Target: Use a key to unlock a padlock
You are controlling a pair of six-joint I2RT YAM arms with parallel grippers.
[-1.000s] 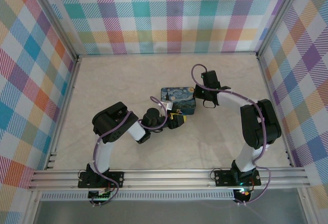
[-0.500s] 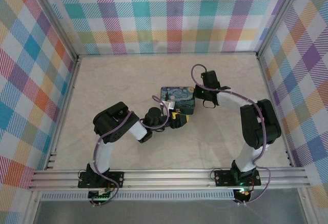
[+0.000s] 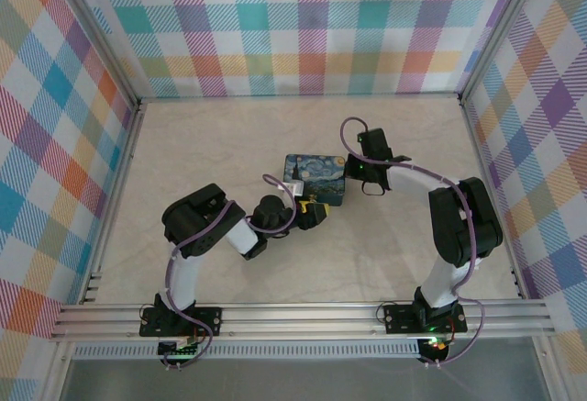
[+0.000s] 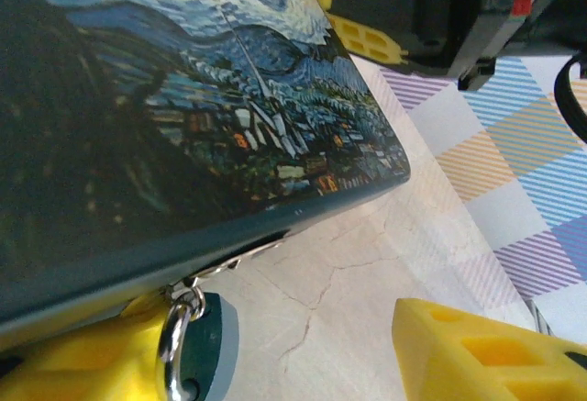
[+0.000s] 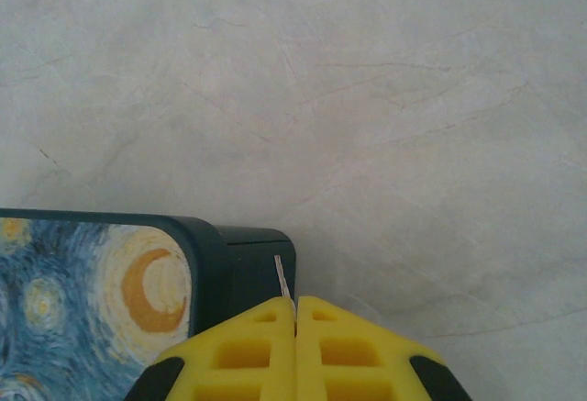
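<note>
A dark teal box [image 3: 315,177] with a Starry Night lid [image 4: 183,116] sits mid-table. From its front hasp hangs a small teal padlock [image 4: 200,350] with a silver shackle, right beside my left gripper's left finger. My left gripper [image 4: 275,364] is open at the box's front edge [image 3: 316,210], with bare table between its yellow fingers. My right gripper [image 5: 295,307] is shut on a thin metal key [image 5: 282,277], whose tip pokes out next to the box's dark corner [image 5: 248,272]. It hovers at the box's right side [image 3: 352,175].
The marble-patterned table [image 3: 229,144] is walled by checked panels on three sides. Free room lies behind and to both sides of the box. The right gripper's black body [image 4: 440,6] looms just beyond the box in the left wrist view.
The box and both grippers have shifted very slightly left and away from the arms' bases. Both grippers keep their states.
</note>
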